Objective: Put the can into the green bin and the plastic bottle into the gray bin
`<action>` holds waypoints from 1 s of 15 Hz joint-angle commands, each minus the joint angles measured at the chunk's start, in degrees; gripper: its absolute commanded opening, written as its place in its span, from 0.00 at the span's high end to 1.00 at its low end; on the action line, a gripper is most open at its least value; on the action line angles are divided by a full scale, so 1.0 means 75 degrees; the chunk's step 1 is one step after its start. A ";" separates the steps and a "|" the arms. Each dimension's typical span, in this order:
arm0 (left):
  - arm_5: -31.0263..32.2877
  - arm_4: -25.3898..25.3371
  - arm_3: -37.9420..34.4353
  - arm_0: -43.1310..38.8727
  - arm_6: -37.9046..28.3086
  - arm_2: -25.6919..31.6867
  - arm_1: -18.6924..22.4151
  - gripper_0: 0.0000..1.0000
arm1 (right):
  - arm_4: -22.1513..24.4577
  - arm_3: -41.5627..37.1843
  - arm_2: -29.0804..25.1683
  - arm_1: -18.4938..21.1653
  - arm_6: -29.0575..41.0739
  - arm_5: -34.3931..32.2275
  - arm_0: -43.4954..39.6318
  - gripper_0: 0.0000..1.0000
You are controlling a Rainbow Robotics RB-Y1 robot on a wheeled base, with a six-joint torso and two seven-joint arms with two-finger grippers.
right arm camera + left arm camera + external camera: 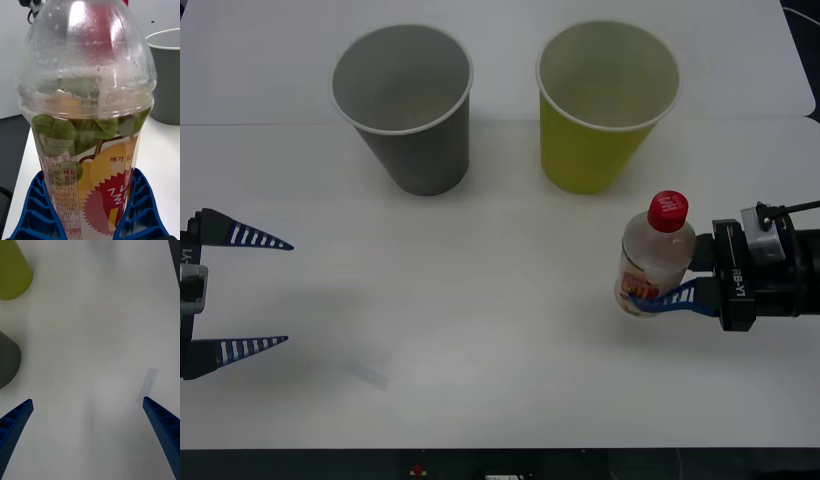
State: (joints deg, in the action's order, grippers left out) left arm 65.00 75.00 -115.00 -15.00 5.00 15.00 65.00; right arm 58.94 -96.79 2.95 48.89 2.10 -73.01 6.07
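Right hand point(667, 280) pinches the plastic bottle point(654, 260) low on its label (upright above the tabletop point(480, 330), just in front of the green bin point(605, 105)). Gray bin point(405, 105) stands beside the green one, to its left. Left hand point(250, 292) spread wide, well apart, near tabletop's left edge.

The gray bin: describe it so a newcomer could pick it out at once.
On the white table, two large tapered paper cups stand side by side at the far edge. The gray bin is the one on the robot's left. Its neighbour, the green bin, is yellow-green.
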 commanded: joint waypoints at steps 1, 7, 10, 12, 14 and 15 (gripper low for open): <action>0.0000 0.0000 0.0000 0.0000 0.0000 0.0000 0.0000 0.00 | 0.0005 -0.0430 -0.0288 -0.0003 0.1021 0.0477 -0.0001 1.00; 0.0000 0.0000 0.0000 0.0000 0.0000 0.0000 0.0000 0.00 | 0.1446 -0.1766 -0.1401 -0.0355 0.4384 0.0747 0.0421 1.00; 0.0000 0.0000 0.0000 0.0000 0.0000 0.0000 0.0000 0.00 | 0.2196 -0.2165 -0.1436 -0.0378 0.5825 0.0711 0.1089 1.00; 0.0000 0.0000 0.0000 0.0000 0.0000 0.0000 0.0000 0.00 | 0.2818 -0.2493 -0.1366 -0.0484 0.6927 0.0430 0.1675 1.00; 0.0000 0.0000 0.0000 0.0000 0.0000 0.0000 0.0000 0.00 | 0.3380 -0.2528 -0.1202 -0.0765 0.7794 -0.0062 0.2507 1.00; 0.0000 0.0000 0.0000 0.0000 0.0000 0.0000 0.0000 0.00 | 0.3732 -0.2516 -0.0991 -0.0905 0.8275 -0.0273 0.3058 1.00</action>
State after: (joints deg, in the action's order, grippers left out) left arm 65.00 75.00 -115.00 -15.00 5.00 15.00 65.00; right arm 84.91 -115.73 -5.61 42.89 61.44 -73.78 25.99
